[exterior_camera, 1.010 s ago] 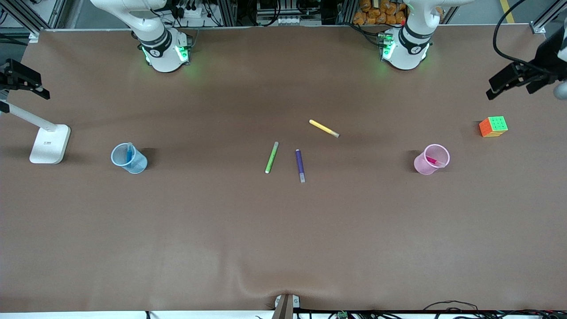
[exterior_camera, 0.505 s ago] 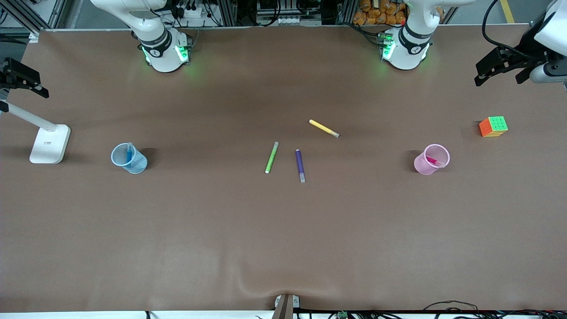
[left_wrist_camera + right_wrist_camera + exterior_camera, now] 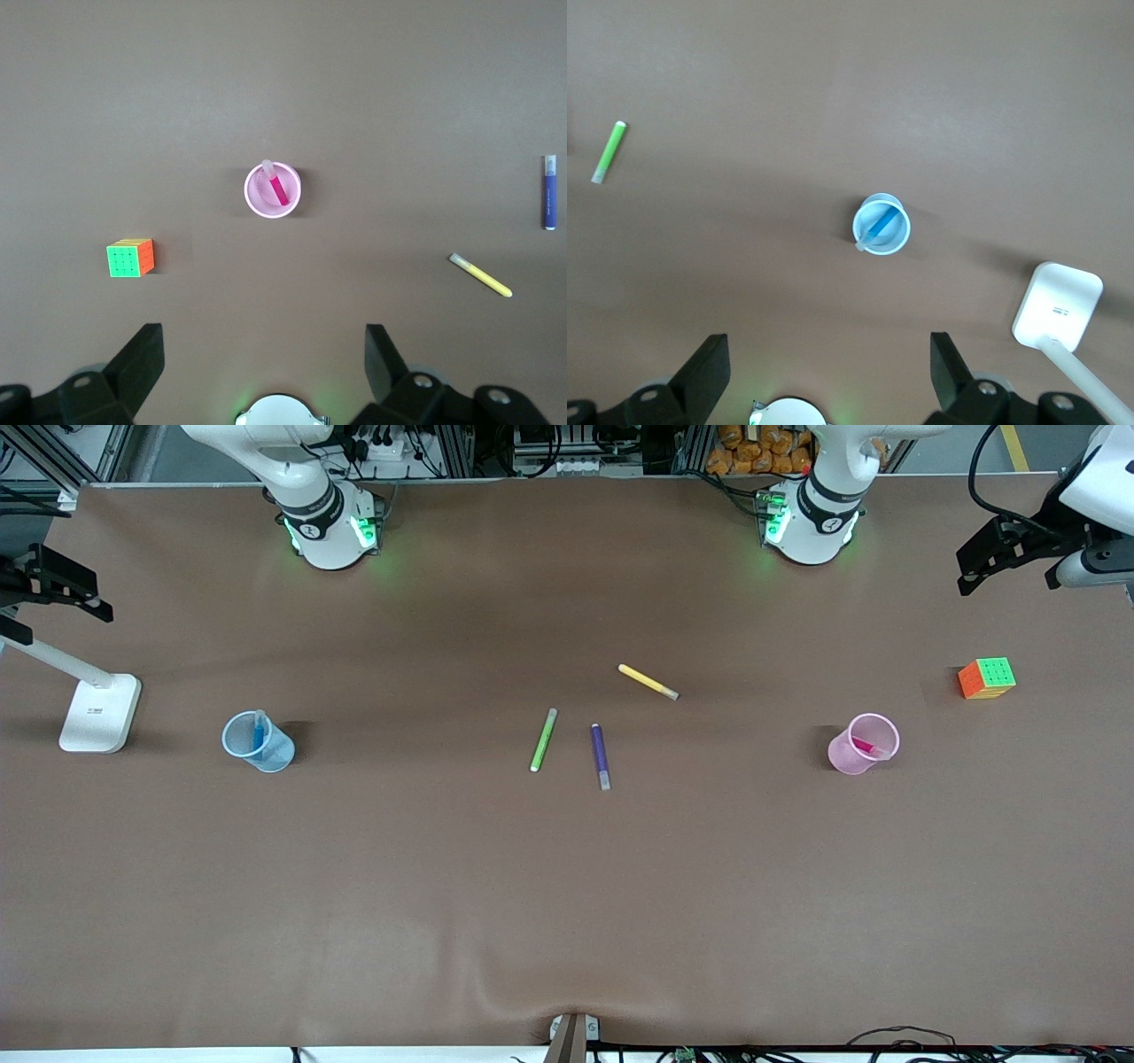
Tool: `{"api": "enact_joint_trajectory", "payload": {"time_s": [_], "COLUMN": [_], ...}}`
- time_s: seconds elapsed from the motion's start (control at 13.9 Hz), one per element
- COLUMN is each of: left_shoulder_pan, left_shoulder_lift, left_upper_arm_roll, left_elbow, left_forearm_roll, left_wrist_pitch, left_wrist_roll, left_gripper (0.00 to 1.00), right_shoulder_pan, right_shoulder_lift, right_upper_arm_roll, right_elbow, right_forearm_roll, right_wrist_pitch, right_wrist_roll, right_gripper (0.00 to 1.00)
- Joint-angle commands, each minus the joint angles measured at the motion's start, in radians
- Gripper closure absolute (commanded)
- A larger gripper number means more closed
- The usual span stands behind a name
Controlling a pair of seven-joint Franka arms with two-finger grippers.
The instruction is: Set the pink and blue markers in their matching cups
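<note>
Your sorting looks done: the pink marker stands in the pink cup, the blue marker in the blue cup. Left end effector and right end effector hang spread and empty over the tabletop ends; just park them.

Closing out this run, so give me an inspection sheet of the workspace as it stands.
Surface: brown table cover, wrinkled at the edge nearest the front camera.
Job's things: blue marker stands in the blue cup; pink marker stands in the pink cup.
Clutter: green pen, purple pen and yellow pen lie mid-table; colour cube at the left arm's end; white lamp base at the right arm's end.
Grippers: left claw open, raised, empty; right claw open, raised, empty.
Cables: black cable on the left arm; loose wires along the near edge.
Surroundings: metal frame and equipment by the bases.
</note>
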Motion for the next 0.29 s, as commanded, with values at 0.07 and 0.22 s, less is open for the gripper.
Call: {"api": "enact_joint_trajectory", "payload": {"time_s": [0.07, 0.22], "left_shoulder_pan": [0.011, 0.012], "left_shoulder_lift": [-0.016, -0.016], "left_upper_arm_roll": [-0.001, -0.001], "left_elbow": [0.006, 0.006], "left_forearm_roll": [0.018, 0.017], "left_wrist_pitch": [-0.016, -0.016], "left_wrist_roll": [0.016, 0.016], "left_gripper": [0.00, 0.00], "right_shoulder_pan": [-0.009, -0.012], "right_shoulder_lift": [0.018, 0.018], "right_upper_arm_roll": [0.031, 0.045], "right_elbow": [0.032, 0.032], "right_forearm_roll": [-0.031, -0.031], "right_wrist_pitch": [-0.029, -0.032], "right_wrist_roll": [0.130, 0.156], "right_gripper": [0.00, 0.00]}}
